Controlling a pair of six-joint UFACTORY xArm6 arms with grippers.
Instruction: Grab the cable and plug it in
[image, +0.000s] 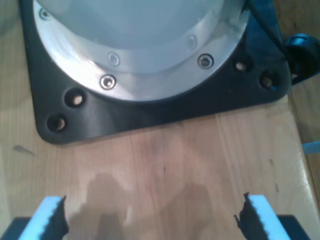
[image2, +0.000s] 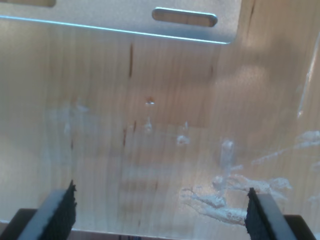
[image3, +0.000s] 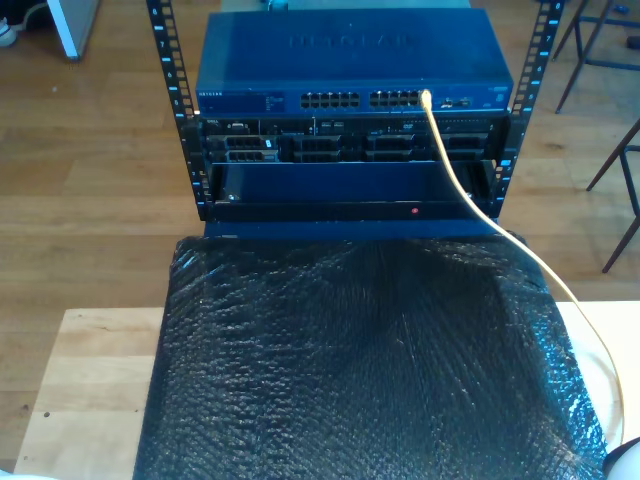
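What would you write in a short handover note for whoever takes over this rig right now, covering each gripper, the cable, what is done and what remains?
My first gripper: jaws open, nothing between them, over bare wood near a black base plate.
My second gripper: jaws open, holding nothing, over the scuffed wooden table.
The cable: one end sits at a port in the blue switch atop the rack; it runs down past the right edge of the black bubble wrap and off the exterior view's right.
Done: the cable appears plugged in.
Left: confirm the plug is seated; seating cannot be judged from here.
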